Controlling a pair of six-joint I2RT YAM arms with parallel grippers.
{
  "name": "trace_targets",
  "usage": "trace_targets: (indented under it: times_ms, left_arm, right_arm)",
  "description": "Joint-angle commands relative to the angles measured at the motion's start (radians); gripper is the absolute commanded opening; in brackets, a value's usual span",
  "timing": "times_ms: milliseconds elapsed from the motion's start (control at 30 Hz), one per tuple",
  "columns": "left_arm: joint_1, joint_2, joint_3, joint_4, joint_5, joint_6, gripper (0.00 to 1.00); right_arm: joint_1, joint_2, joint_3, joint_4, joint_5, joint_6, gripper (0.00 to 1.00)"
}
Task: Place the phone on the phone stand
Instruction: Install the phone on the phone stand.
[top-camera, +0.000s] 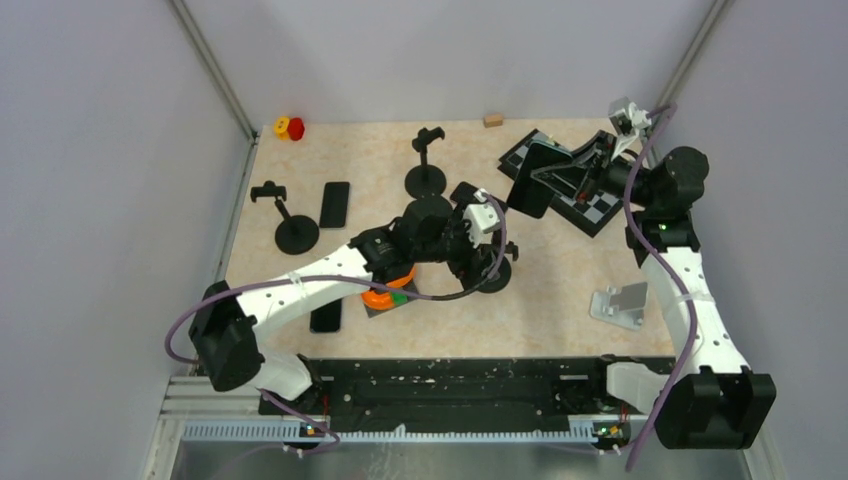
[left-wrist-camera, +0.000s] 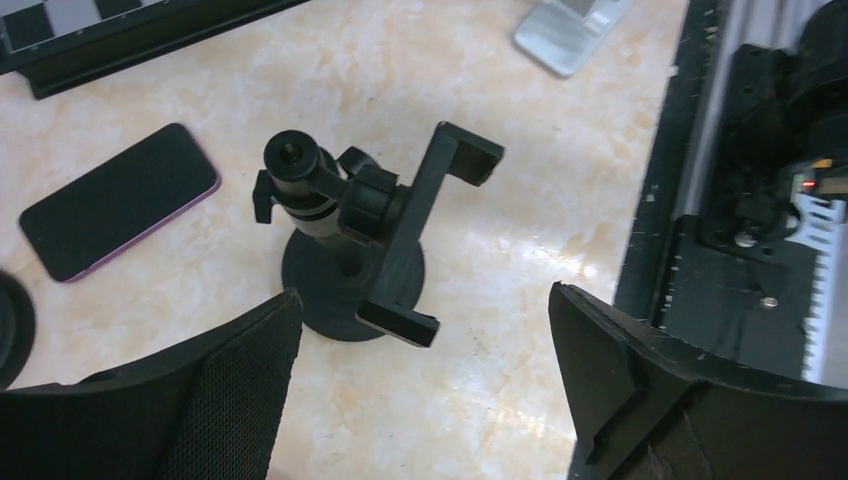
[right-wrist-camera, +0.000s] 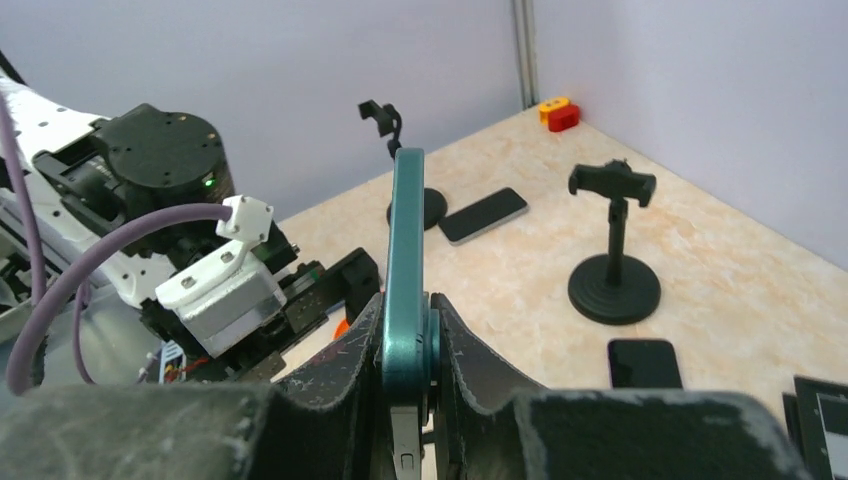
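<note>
My right gripper (top-camera: 572, 166) is shut on a teal-edged phone (top-camera: 530, 181) and holds it in the air at the back right. In the right wrist view the phone (right-wrist-camera: 405, 230) stands edge-on between the fingers of that gripper (right-wrist-camera: 405, 312). My left gripper (top-camera: 490, 252) is open and empty above a black clamp-type phone stand (top-camera: 497, 274) at the table's middle. In the left wrist view this stand (left-wrist-camera: 370, 235) sits just beyond the left gripper (left-wrist-camera: 423, 300), its clamp arm tilted.
Two more black stands (top-camera: 428, 166) (top-camera: 287, 217) stand at the back and left. Phones lie on the table (top-camera: 335, 205) (top-camera: 325, 316) (left-wrist-camera: 120, 200). A silver stand (top-camera: 620, 301) is at the right, a checkered board (top-camera: 590, 205) at the back right, and an orange object (top-camera: 384, 296) under the left arm.
</note>
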Motion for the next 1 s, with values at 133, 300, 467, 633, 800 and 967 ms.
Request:
trace_targets:
  times_ms: [133, 300, 467, 633, 800, 967]
  left_arm:
    - [-0.025, 0.017, -0.017, 0.057, -0.306, 0.068, 0.84]
    - [-0.024, -0.009, -0.026, 0.059, -0.328, 0.08, 0.75]
    - [-0.022, -0.042, -0.048, 0.075, -0.401, 0.081, 0.69]
    - [-0.021, -0.084, -0.077, 0.083, -0.398, 0.093, 0.65]
    - [-0.022, -0.097, -0.09, 0.082, -0.308, 0.106, 0.55]
    - [-0.023, -0.081, -0.088, 0.08, -0.258, 0.086, 0.5]
  right_arm:
    - [-0.034, -0.065, -0.041, 0.042, 0.051, -0.045, 0.0]
    - [-0.034, -0.061, -0.05, 0.064, 0.047, -0.03, 0.0]
    - [-0.034, -0.06, -0.06, 0.073, 0.047, -0.027, 0.0]
    - [-0.034, -0.06, -0.066, 0.081, 0.045, -0.026, 0.0]
    - [-0.034, -0.055, -0.07, 0.088, 0.049, -0.025, 0.0]
    - [-0.034, -0.053, -0.075, 0.09, 0.051, -0.026, 0.0]
